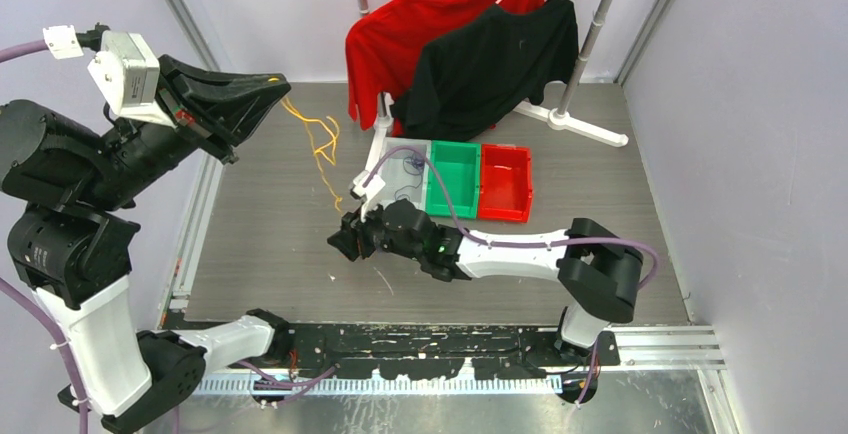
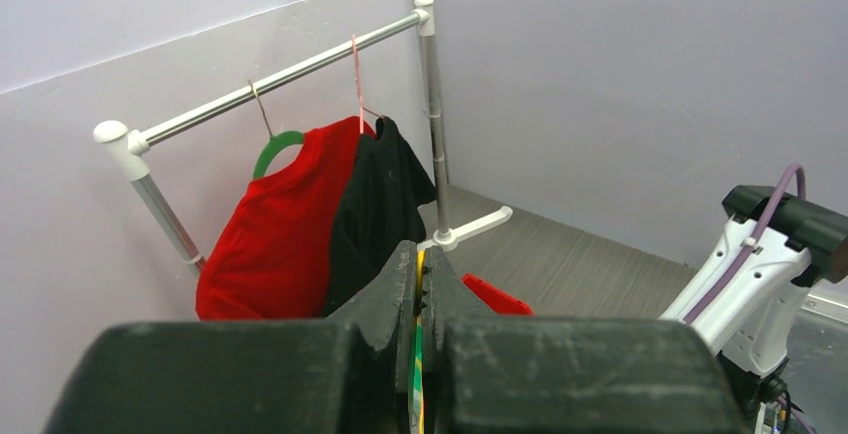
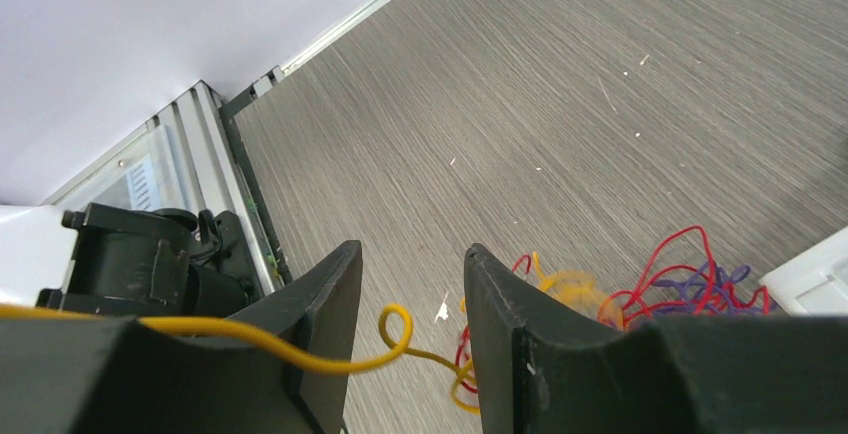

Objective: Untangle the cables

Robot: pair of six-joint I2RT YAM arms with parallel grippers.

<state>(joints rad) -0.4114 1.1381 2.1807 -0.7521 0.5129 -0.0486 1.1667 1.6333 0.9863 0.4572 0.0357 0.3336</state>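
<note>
The grey wood-grain worktop (image 1: 270,244) carries everything recorded. At its far end, well beyond both sets of fingers, stands a clothes rail (image 2: 290,74) with a red shirt (image 1: 385,39) and a black shirt (image 1: 490,64) on hangers.

Three bins stand in a row just beyond the right fingers: a white bin (image 1: 395,146), a green bin (image 1: 455,146) and a red bin (image 1: 505,216), side by side and touching.

The left fingers (image 1: 255,94) are raised high above the worktop and pressed together. A sliver of yellow shows in the seam between them in the left wrist view (image 2: 390,294). They have hold of the yellow cable (image 1: 322,149), which hangs from their tip in loose kinks and trails down towards the right fingers (image 1: 345,244).

The right fingers sit low over the worktop, partly open with a clear gap between them (image 3: 320,304). The yellow cable (image 3: 250,339) crosses the face of one finger, forms a small loop in the gap and runs on to the other finger. It is not pinched.

A tangle of cables (image 3: 690,284), red, purple and orange strands knotted together, lies on the worktop just beyond the tips of the right fingers, near a corner of the white bin (image 3: 810,274).
</note>
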